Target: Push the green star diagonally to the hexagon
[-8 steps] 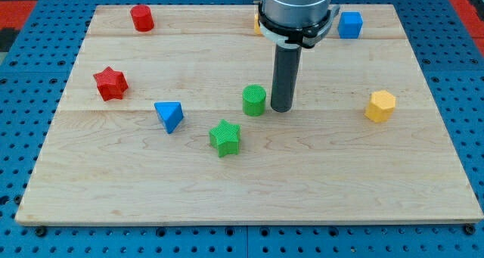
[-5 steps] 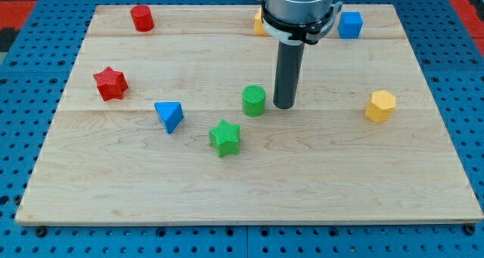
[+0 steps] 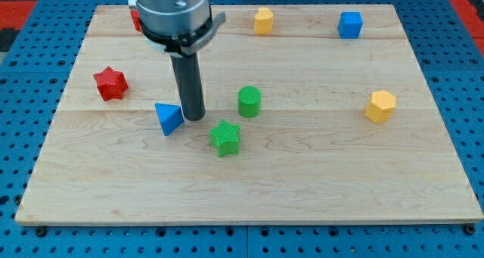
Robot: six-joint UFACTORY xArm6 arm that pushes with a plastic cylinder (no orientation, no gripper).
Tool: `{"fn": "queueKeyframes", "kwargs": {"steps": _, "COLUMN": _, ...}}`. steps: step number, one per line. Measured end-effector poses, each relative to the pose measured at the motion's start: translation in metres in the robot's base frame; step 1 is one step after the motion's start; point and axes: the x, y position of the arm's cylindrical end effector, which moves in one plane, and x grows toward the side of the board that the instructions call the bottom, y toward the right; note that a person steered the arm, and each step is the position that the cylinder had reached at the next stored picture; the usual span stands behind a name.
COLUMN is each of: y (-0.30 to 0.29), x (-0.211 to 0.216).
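Note:
The green star lies near the board's middle, a little below centre. The yellow hexagon sits far off at the view's right. My tip stands up and to the left of the green star, a short gap away, and right beside the blue triangular block. A green cylinder stands just up and to the right of the star.
A red star lies at the left. A red cylinder is partly hidden behind the arm at the top left. A yellow block and a blue cube sit along the top edge.
My tip has swung from the right of the green cylinder to the left, now beside the blue triangular block. The green cylinder has shifted slightly left. The star has not moved.

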Motion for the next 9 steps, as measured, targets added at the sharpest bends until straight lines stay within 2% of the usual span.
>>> {"fn": "queueKeyframes", "kwargs": {"steps": 1, "y": 0.006, "x": 0.019}}
{"fn": "queueKeyframes", "kwargs": {"steps": 2, "y": 0.085, "x": 0.037}}
{"fn": "queueKeyframes", "kwargs": {"steps": 3, "y": 0.095, "x": 0.054}}
{"fn": "queueKeyframes", "kwargs": {"steps": 4, "y": 0.050, "x": 0.065}}
{"fn": "queueKeyframes", "kwargs": {"steps": 5, "y": 0.101, "x": 0.081}}
{"fn": "queueKeyframes", "kwargs": {"steps": 6, "y": 0.174, "x": 0.064}}
{"fn": "queueKeyframes", "kwargs": {"steps": 7, "y": 0.181, "x": 0.061}}
{"fn": "queueKeyframes", "kwargs": {"steps": 8, "y": 0.086, "x": 0.072}}
{"fn": "queueKeyframes", "kwargs": {"steps": 9, "y": 0.120, "x": 0.124}}
